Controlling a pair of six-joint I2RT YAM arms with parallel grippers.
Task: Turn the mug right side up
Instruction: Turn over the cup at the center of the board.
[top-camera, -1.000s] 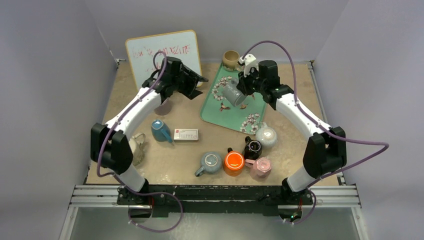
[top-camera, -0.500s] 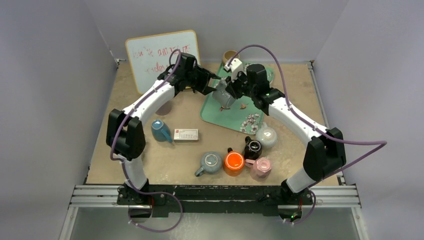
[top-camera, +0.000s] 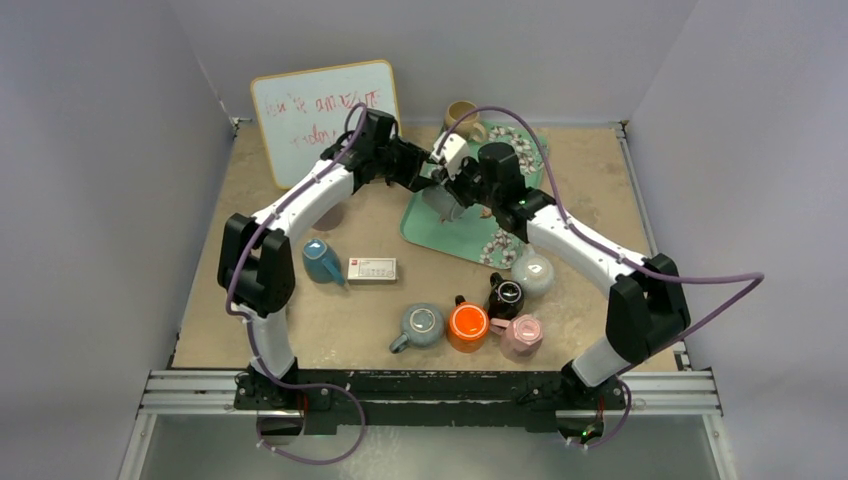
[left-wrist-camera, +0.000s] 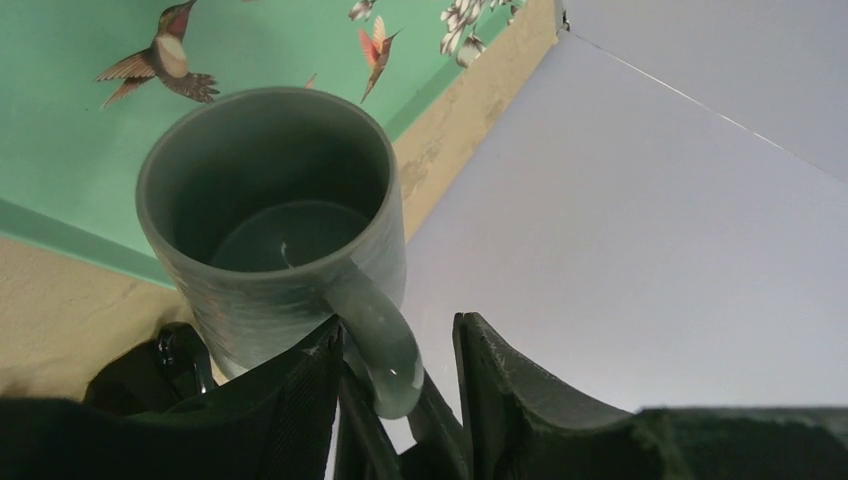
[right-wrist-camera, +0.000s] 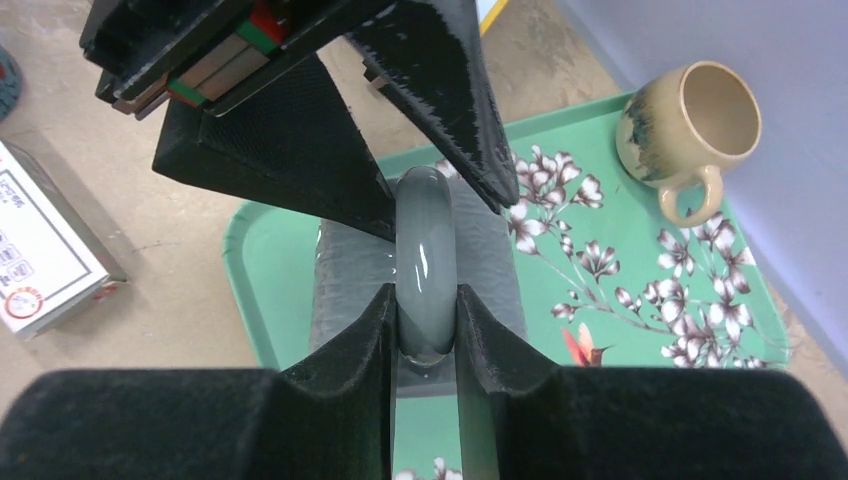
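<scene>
1. The right claw (right-wrist-camera: 425, 312) is pressed together on the handle (right-wrist-camera: 425, 235) of the grey mug (right-wrist-camera: 345, 275), one finger on each side. It holds the mug in the air, with the green tray (right-wrist-camera: 265, 300) lying below the claw.
2. The left claw (left-wrist-camera: 400, 340) meets it head-on. Its fingers are spread on either side of the same handle, just beyond the right claw's fingertips. A gap shows beside one finger, so it is straddling the handle and not pinching it.
3. The mug's mouth opens towards the left claw's wrist, so the mug appears to lie roughly sideways, neither upside down nor upright.
4. This looks like a mid-turn handover. The next move calls for the left claw to clamp firmly on the handle before the right claw lets go. The mug can then be rotated mouth-up and lowered onto the tray beneath.
5. From above, both claws and a cable cover most of the mug, so its exact tilt is hard to read.
   - Its base is not visible in any view.
   - Whether the left claw's other finger already touches the handle cannot be told.
6. A beige mug (right-wrist-camera: 690, 125) stands on the tray beyond the right claw, well apart.
</scene>
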